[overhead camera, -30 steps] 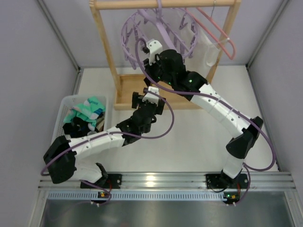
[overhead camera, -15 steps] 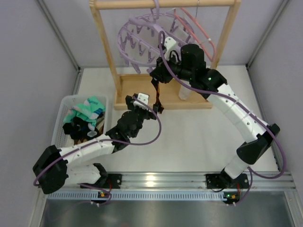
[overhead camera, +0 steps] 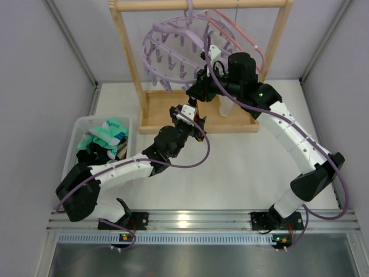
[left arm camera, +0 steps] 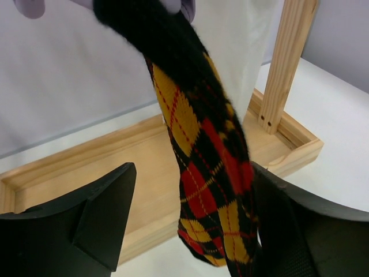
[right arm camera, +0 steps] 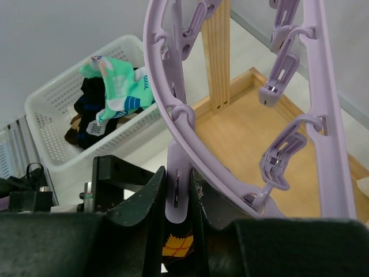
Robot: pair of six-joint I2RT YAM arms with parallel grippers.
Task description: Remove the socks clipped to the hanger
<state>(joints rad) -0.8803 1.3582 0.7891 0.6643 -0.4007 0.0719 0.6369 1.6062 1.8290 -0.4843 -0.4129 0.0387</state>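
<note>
The lavender ring hanger [overhead camera: 173, 43] hangs tilted from the wooden rack. My right gripper [right arm camera: 177, 186] is shut on one of its clips [right arm camera: 177, 173], squeezing the clip's tabs. From that clip hangs a black, red and yellow argyle sock [left arm camera: 202, 173], whose top shows below the clip [right arm camera: 176, 245]. My left gripper [left arm camera: 193, 225] is open just under the clip, one finger [left arm camera: 104, 213] on each side of the sock; the sock lies close against the right finger [left arm camera: 300, 231]. In the top view the left gripper [overhead camera: 193, 122] sits right beneath the right gripper [overhead camera: 199, 95].
A white basket [overhead camera: 81, 124] at the left holds teal and black socks [overhead camera: 106, 135]. The wooden rack [overhead camera: 128, 57] has a tray base [left arm camera: 115, 161] and posts [left arm camera: 285, 63]. A pink coat hanger [overhead camera: 245, 34] and a white cloth bag [overhead camera: 225, 107] hang at the rack's right.
The right arm swung right with the clip, tilting the hanger. The left gripper moved away from the rack, then back up under the clip, and now stands around the sock.
</note>
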